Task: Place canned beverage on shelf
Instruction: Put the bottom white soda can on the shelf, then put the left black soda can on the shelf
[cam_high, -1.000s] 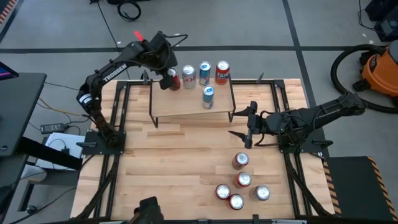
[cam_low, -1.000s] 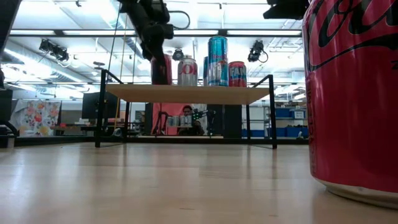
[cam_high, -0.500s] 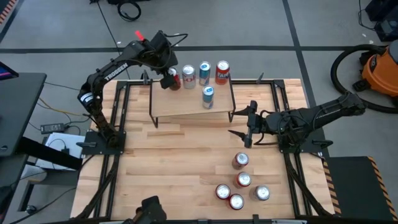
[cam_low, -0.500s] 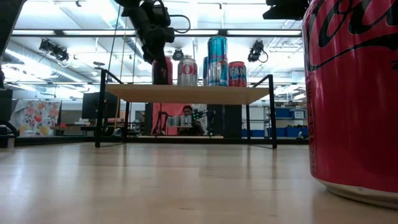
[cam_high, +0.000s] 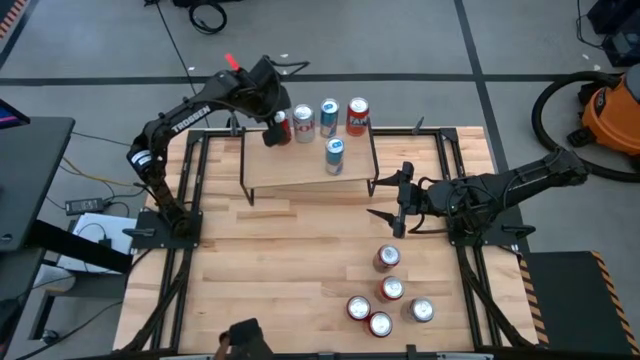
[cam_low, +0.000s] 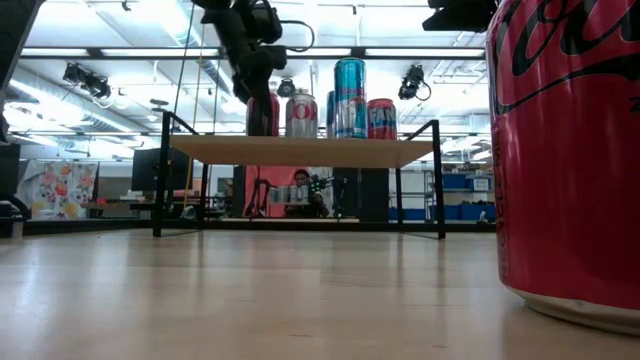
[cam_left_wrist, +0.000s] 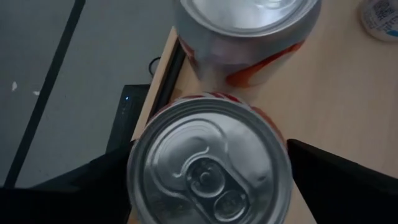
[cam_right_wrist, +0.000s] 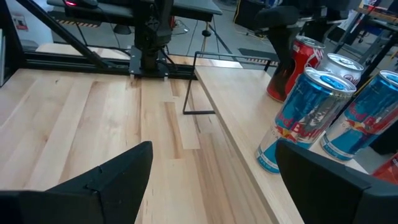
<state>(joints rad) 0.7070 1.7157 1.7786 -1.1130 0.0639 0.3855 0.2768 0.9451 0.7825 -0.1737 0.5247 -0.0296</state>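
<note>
The left hand (cam_high: 275, 127) hovers over the back left corner of the shelf (cam_high: 300, 170), its fingers (cam_left_wrist: 93, 180) spread on either side of a red can (cam_high: 281, 130) that stands upright on the shelf board. In the left wrist view the fingers flank the can's silver top (cam_left_wrist: 208, 165), but contact with its sides cannot be made out, so whether the hand grips the can or has let go cannot be told. The left arm reaches from its base at the bench's left edge, elbow raised, forearm stretched toward the far side and wrist bent down over the can; in the low view the hand (cam_low: 255, 75) hangs just above the can (cam_low: 262, 112).

Just beside the red can stands a silver and red can (cam_high: 303, 122), then a tall blue can (cam_high: 329, 117) and a red can with white lettering (cam_high: 357, 116), all in a row along the shelf's back edge. Another blue can (cam_high: 335, 156) stands nearer the shelf's front right.

The right hand (cam_high: 392, 202) is held high over the bench (cam_high: 280, 260) just off the shelf's right front leg, fingers wide apart and holding nothing, its arm stretched level from the right edge.

Five more cans (cam_high: 388, 292) stand clustered on the bench near its front right.
</note>
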